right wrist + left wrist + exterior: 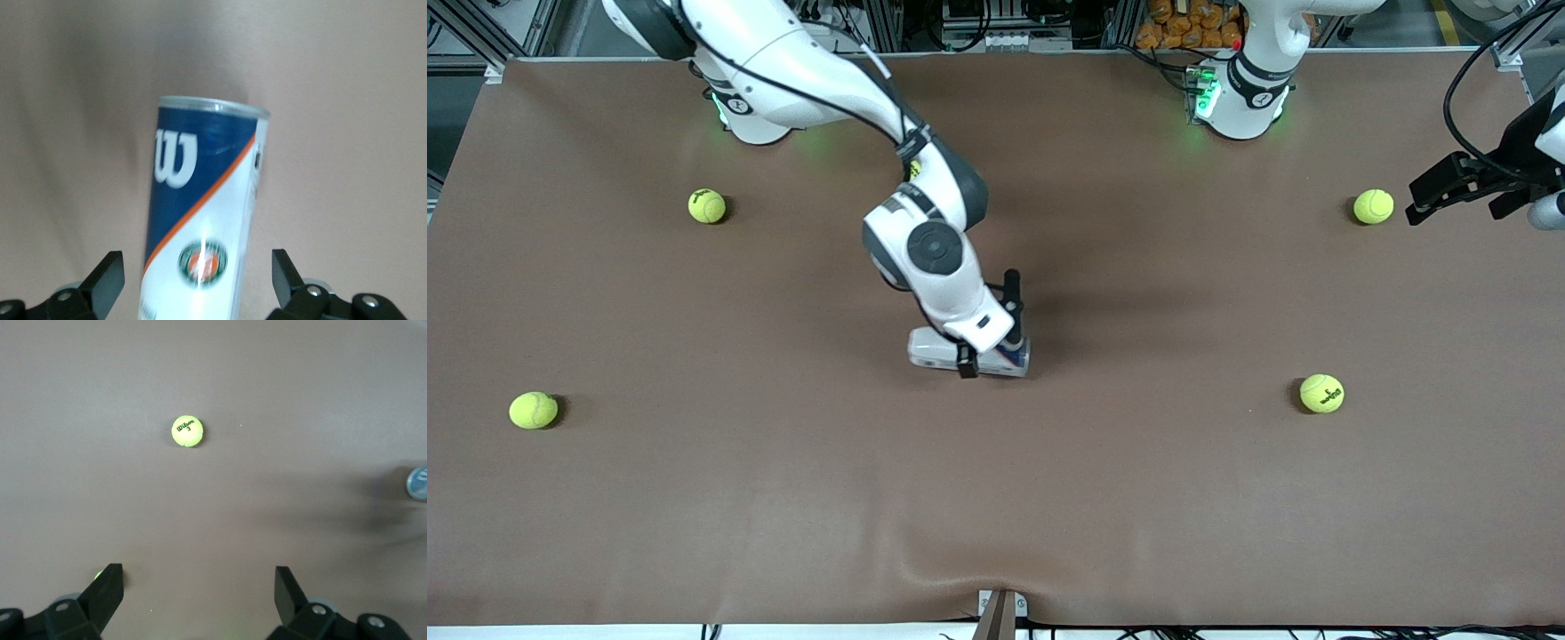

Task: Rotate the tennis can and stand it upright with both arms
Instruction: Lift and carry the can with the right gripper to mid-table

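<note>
1. The brown table (694, 498) carries everything.
2. My right pincer (989, 342) is low at mid-table, its fingers (107, 277) spread apart on either side of the tennis can (960, 353), not clamped.
3. My left pincer (1449, 191) waits, fingers apart, over the table edge at the left arm's end.
4. The tennis can lies flat.
5. Four tennis balls (1321, 393) sit scattered, well apart.

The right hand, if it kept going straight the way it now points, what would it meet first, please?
Most likely the tennis can, lying on its side on the table right under the open right hand; how much gap remains is unclear.
</note>
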`<action>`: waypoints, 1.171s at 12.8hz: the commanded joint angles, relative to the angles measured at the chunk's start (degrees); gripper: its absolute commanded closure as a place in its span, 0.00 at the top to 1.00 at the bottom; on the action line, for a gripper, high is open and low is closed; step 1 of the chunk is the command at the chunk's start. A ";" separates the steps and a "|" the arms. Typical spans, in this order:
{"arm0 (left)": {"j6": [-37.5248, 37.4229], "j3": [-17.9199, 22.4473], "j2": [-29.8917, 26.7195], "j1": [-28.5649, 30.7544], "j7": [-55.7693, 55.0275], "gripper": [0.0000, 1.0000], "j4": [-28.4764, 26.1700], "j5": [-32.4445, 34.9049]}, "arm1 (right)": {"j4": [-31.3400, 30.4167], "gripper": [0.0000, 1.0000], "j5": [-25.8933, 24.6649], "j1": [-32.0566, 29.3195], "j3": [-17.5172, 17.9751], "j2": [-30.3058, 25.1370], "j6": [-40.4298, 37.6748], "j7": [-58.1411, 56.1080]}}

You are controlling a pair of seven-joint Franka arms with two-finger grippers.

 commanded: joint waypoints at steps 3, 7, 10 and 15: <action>0.25 -0.21 -0.07 0.73 1.27 1.00 -0.56 -0.72 | -3.91 1.00 -2.00 -0.14 -0.57 -0.70 4.94 -1.07; 0.25 -0.39 0.02 0.46 1.27 1.00 -0.55 -0.81 | -4.00 1.00 -1.57 -0.84 -0.48 -1.31 4.07 -0.10; -0.36 -0.48 -0.42 0.55 1.27 1.00 -0.47 -1.76 | -3.56 1.00 -1.12 -1.54 -0.22 -4.29 -2.41 9.08; -0.45 -0.56 3.43 0.03 1.27 1.00 -1.35 -9.74 | -3.30 1.00 -1.21 -3.37 -0.66 -11.85 -17.27 38.26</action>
